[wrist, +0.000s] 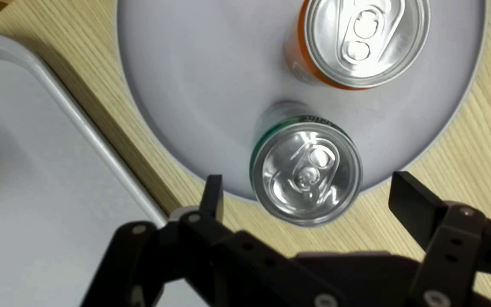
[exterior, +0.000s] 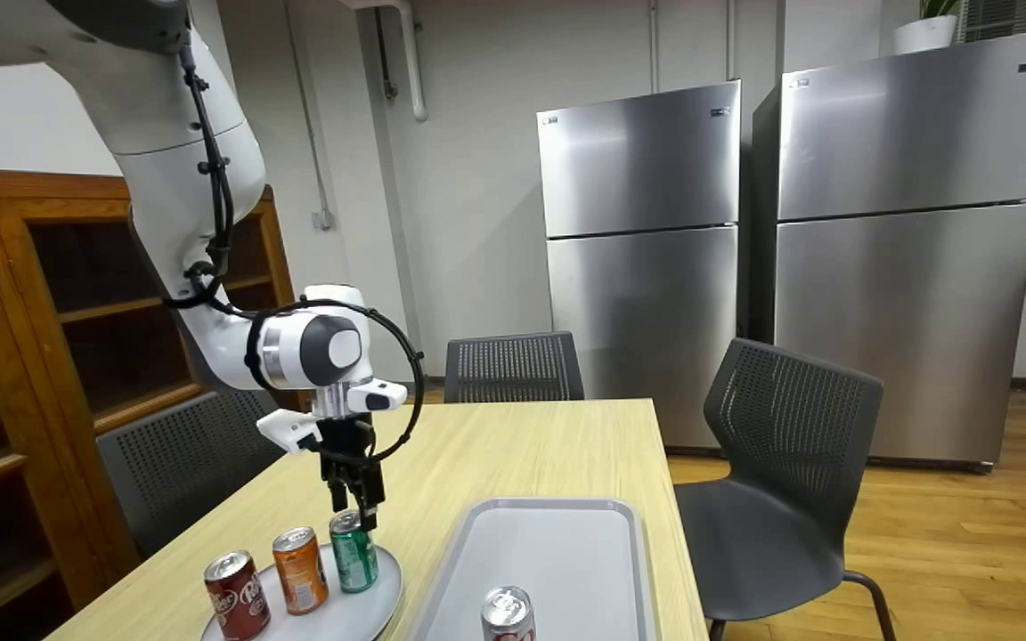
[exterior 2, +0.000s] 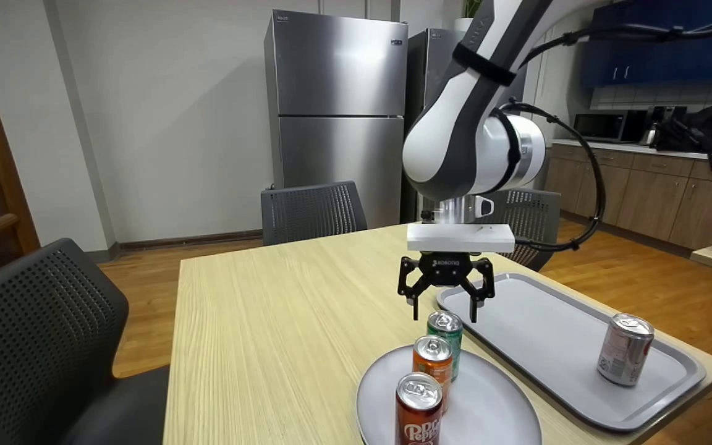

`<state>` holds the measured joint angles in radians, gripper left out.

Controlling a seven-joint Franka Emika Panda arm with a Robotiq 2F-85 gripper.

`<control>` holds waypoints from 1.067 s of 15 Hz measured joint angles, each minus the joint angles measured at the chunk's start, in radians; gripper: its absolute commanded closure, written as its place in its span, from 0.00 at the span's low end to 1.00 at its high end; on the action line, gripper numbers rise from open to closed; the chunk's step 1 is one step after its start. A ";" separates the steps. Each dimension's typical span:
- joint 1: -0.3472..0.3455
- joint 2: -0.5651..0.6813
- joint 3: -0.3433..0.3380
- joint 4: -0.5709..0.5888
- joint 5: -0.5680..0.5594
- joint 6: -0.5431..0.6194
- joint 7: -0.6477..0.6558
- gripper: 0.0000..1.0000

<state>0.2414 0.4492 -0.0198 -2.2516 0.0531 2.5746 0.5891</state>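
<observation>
Only in an exterior view: lettering (exterior 2: 446,263) on gripper (exterior 2: 445,319)

I was in a kitchen or break room: both exterior views had two fridges (exterior: 642,178) towards the top, and in an exterior view cupboards (exterior 2: 671,59), a microwave (exterior 2: 600,127) and a counter (exterior 2: 615,149) lined the upper right. Chairs (exterior: 789,427) stood round my table (exterior: 531,454), lower centre.

- White arm (exterior: 183,187), rounded at the joints, with a dark grey stripe (exterior 2: 464,148)
- Black cable (exterior 2: 601,191) loops toward three o'clock in an exterior view
- Black strap (exterior 2: 484,65) wraps the arm
- White block (exterior 2: 461,238) sits at six o'clock from a silvery collar (exterior 2: 453,211)
- Black gripper (exterior 2: 445,316) reads "ROBOTIQ"; screw heads (wrist: 437,298) show at four and eight o'clock in the wrist view
</observation>
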 measured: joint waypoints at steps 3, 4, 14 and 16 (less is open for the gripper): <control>0.011 0.015 0.000 0.000 0.000 0.000 0.006 0.00; 0.014 0.019 0.000 0.001 0.000 0.000 0.010 0.00; 0.020 0.034 -0.001 0.007 0.000 0.000 0.022 0.42; 0.020 0.035 -0.001 0.007 -0.001 0.000 0.022 0.58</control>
<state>0.2614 0.4840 -0.0211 -2.2445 0.0523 2.5746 0.6109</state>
